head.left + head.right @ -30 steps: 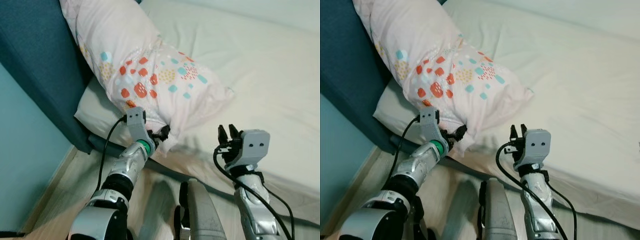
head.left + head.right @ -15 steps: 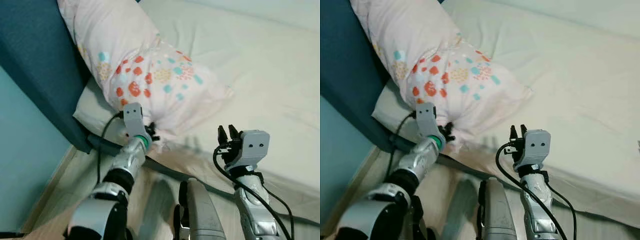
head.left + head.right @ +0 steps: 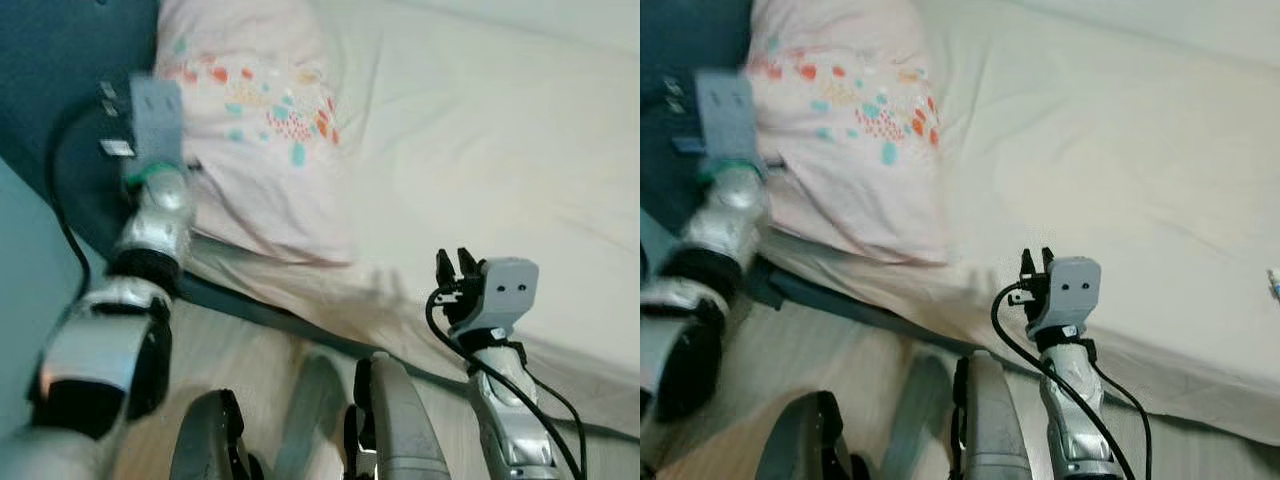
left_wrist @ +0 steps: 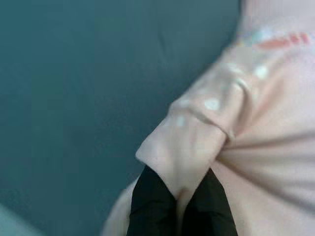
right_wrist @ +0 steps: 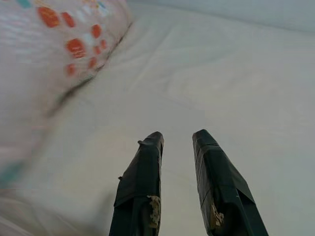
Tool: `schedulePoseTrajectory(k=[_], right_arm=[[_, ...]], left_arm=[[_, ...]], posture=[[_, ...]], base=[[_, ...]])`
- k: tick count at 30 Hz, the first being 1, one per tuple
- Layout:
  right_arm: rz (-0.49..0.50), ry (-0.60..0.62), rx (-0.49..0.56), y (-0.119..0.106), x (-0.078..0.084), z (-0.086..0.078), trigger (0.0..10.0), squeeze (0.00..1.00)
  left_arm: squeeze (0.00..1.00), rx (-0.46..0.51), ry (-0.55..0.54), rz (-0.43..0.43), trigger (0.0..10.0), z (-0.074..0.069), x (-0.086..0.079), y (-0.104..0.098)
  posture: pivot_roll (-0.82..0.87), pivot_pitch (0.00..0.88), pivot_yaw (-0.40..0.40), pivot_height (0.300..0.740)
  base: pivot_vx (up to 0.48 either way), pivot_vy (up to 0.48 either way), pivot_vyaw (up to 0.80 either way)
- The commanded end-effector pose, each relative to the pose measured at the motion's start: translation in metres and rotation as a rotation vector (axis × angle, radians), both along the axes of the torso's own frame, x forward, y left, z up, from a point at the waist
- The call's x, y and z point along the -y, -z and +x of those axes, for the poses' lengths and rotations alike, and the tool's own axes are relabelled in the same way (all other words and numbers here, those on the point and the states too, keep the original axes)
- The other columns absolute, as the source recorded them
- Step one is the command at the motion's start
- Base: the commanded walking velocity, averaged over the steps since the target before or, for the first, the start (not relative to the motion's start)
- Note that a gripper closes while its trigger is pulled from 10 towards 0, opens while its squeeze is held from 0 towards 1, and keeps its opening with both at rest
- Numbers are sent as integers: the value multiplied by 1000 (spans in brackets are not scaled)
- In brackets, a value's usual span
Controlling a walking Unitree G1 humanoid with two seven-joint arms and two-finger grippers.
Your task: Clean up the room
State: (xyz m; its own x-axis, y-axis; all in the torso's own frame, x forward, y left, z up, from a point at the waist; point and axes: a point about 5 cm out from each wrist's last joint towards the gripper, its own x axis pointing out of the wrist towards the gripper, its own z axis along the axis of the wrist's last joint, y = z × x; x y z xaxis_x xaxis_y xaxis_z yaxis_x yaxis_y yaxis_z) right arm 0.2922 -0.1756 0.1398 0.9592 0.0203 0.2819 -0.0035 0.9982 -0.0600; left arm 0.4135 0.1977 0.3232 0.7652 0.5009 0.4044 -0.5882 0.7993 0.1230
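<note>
- A bed with a cream sheet (image 3: 500, 150) fills the upper right and centre of the head views; its near edge runs diagonally toward the lower right.
- A dark teal headboard (image 3: 60, 60) stands in the upper left of the frame, beside a paler teal wall in the lower left.
- A pale pink pillow (image 3: 255, 130) printed with red, orange and teal dots lies at the head of the bed, in the upper left, against the headboard.
- The left arm reaches up along the left edge of the frame and is blurred by motion. The left gripper (image 4: 178, 196) has its two black fingers pinched narrowly on a corner fold of the pillow, with the headboard just behind.
- The right gripper (image 3: 455, 270) hangs at the lower right, over the sheet near the mattress edge, holding nothing; its fingers (image 5: 142, 187) stand slightly apart.
- Risk, as a judgement: the grip takes only a thin fold of fabric, so a fast pull could slip the corner free and drop the pillow askew.
- The arm is close to the headboard; swinging further could knock against it.
</note>
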Motion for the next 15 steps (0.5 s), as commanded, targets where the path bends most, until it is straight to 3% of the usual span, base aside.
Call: schedulePoseTrajectory(k=[1,2,4,6,7,9,10,11,12,13,14,15], right_arm=[[5,12,-26,8,3,-3,10000,0],[5,12,-26,8,3,-3,10000,0],[3,19,-22,8,5,-4,10000,0],[5,39,-18,8,8,-6,10000,0],[5,39,-18,8,8,-6,10000,0],[5,54,-19,9,11,-9,10000,0],[5,54,-19,9,11,-9,10000,0],[5,57,-21,10,12,-10,10000,0],[5,58,-23,11,12,-11,10000,0],[5,58,-23,11,12,-11,10000,0],[4,56,-26,11,11,-11,10000,0],[4,54,-28,11,11,-11,10000,0]], left_arm=[[0,57,26,24,0,1,13,-19],[0,57,26,24,0,1,13,-19],[0,40,114,6,0,4,34,-29],[0,-40,218,10,0,9,54,-20],[0,-40,218,10,0,9,54,-20],[0,-177,312,49,0,14,69,5],[0,-177,312,49,0,14,69,5],[0,-224,330,56,4078,15,71,15],[0,-277,334,47,4078,15,71,29],[0,-277,334,47,4078,15,71,29],[0,-305,306,36,10000,15,64,39],[0,-310,254,34,10000,15,55,43]], posture=[[-134,232,42,595],[-134,232,42,595],[-149,229,50,595],[-157,228,57,595],[-157,228,57,595],[-164,229,65,595],[-164,229,65,595],[-165,233,65,595],[-165,233,65,595],[-165,233,65,595],[-163,236,61,595],[-163,236,61,595]], base=[[0,0,0],[0,0,0],[0,0,0],[0,0,0],[0,0,0],[0,0,0],[0,0,0],[0,0,0],[0,0,0],[0,0,0],[0,0,0],[0,0,0]])
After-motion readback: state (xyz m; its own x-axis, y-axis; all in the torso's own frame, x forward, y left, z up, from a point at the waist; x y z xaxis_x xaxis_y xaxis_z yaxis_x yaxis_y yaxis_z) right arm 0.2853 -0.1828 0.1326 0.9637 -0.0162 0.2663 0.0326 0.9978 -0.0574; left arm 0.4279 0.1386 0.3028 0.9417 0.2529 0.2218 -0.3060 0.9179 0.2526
